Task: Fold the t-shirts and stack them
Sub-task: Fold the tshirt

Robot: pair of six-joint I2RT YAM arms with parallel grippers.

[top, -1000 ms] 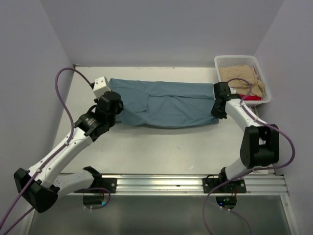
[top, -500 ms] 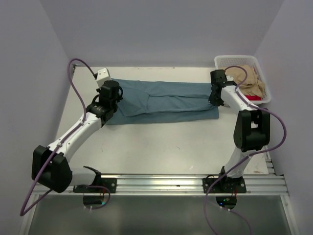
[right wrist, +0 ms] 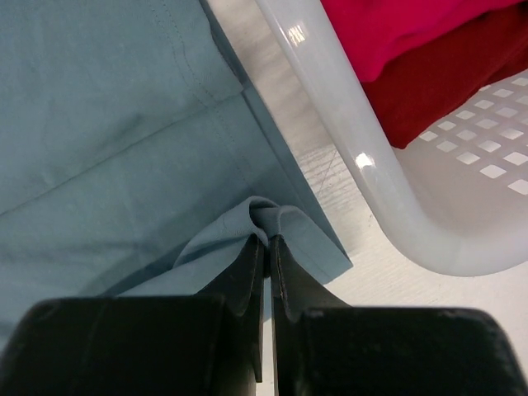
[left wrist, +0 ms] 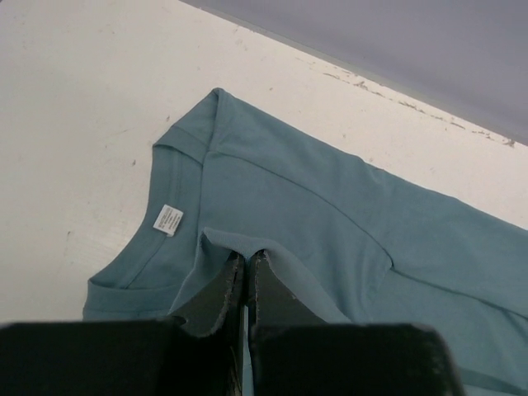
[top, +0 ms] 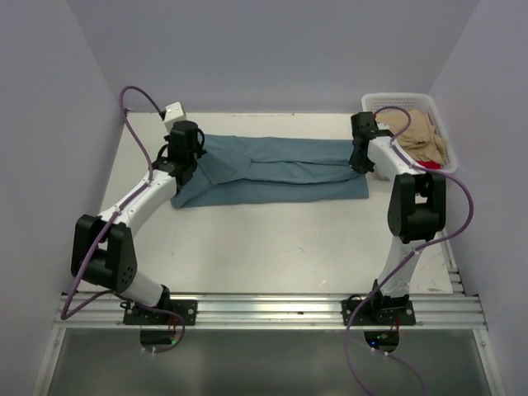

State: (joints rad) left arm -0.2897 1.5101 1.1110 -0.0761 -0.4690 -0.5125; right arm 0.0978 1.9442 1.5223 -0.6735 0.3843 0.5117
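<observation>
A teal t-shirt (top: 272,169) lies spread across the far half of the table, its near long edge lifted and folded over toward the back. My left gripper (top: 185,157) is shut on the shirt's left end; in the left wrist view its fingers (left wrist: 246,262) pinch a fold of teal cloth near the collar and its white label (left wrist: 167,219). My right gripper (top: 360,158) is shut on the shirt's right end; in the right wrist view it (right wrist: 266,241) pinches a bunched fold of the hem (right wrist: 285,223).
A white plastic basket (top: 408,103) stands at the back right corner, holding tan and red clothes (top: 417,136). Its rim (right wrist: 363,165) is close beside my right gripper. The back wall runs just beyond the shirt.
Both grippers have carried the shirt's near edge away from me toward the back wall, folding it over the rest. The shirt now looks narrower front to back.
</observation>
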